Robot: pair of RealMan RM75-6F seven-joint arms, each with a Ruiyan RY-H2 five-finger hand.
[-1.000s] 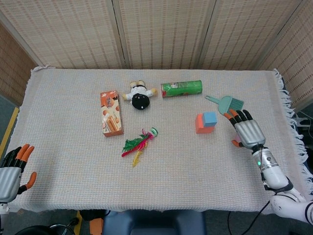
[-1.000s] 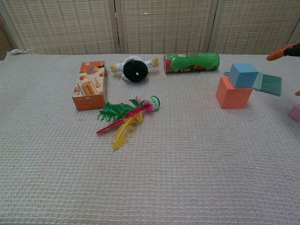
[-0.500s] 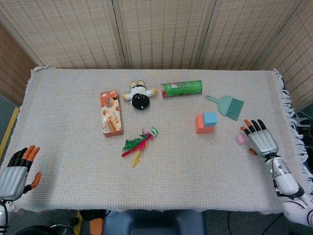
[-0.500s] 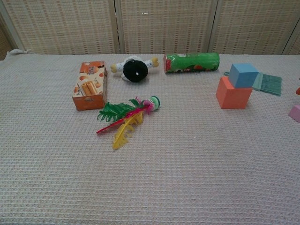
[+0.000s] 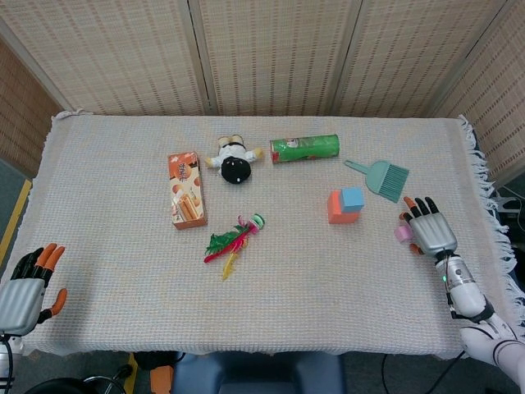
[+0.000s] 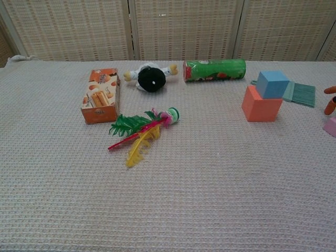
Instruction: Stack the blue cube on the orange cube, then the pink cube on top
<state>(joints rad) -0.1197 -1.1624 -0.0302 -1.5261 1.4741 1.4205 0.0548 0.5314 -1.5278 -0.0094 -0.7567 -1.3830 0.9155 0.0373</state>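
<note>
The blue cube sits on the orange cube, offset toward its far right corner. To their right the pink cube lies on the cloth. Just right of the pink cube is my right hand, fingers apart and holding nothing; I cannot tell if it touches the cube. In the chest view only its orange fingertips show, above the pink cube. My left hand hangs open at the table's near left corner.
A teal brush lies just behind the cubes and a green can further back. A black and white plush, a snack box and a feather toy occupy the middle left. The fringed table edge runs close to my right hand.
My right hand drew back from over the pink cube toward the near right, uncovering it, then edged back to the cube's side. The left hand dropped slightly.
</note>
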